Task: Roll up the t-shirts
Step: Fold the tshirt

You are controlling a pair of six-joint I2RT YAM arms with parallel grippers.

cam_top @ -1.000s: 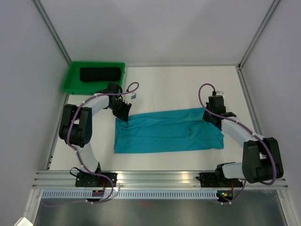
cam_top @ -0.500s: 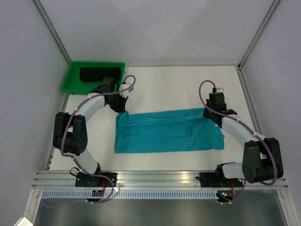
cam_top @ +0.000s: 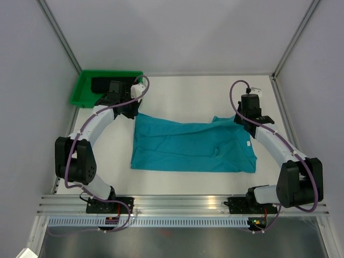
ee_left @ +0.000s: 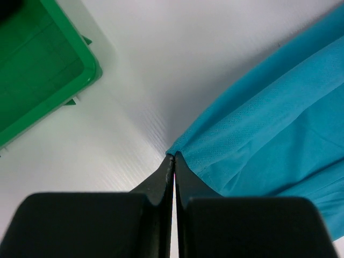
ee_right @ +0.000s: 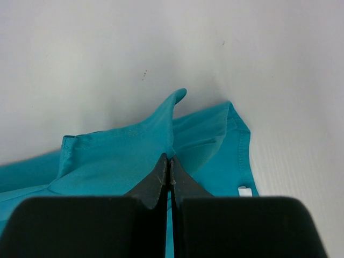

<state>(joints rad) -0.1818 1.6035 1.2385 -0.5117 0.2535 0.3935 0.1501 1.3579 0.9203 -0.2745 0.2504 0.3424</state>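
Observation:
The teal t-shirt point(cam_top: 193, 148) lies spread across the middle of the table, folded lengthwise, with its far edge pulled back. My left gripper point(cam_top: 133, 113) is shut on the shirt's far-left corner point(ee_left: 258, 129), the cloth pinched at the fingertips point(ee_left: 173, 157). My right gripper point(cam_top: 240, 119) is shut on a fold near the far-right corner point(ee_right: 118, 156), with a peak of cloth rising beyond its tips point(ee_right: 170, 159). The black t-shirt point(cam_top: 99, 83) lies rolled in the green tray, partly hidden behind my left wrist.
The green tray point(cam_top: 80, 91) sits at the far-left corner, close to my left gripper; its rim point(ee_left: 80, 80) shows in the left wrist view. A white label point(ee_right: 244, 191) sits at the shirt's edge. Grey walls enclose the table on three sides.
The left gripper shut on the teal shirt's far-left corner. Both grippers then moved toward the far side, drawing the shirt's far edge back and widening it.

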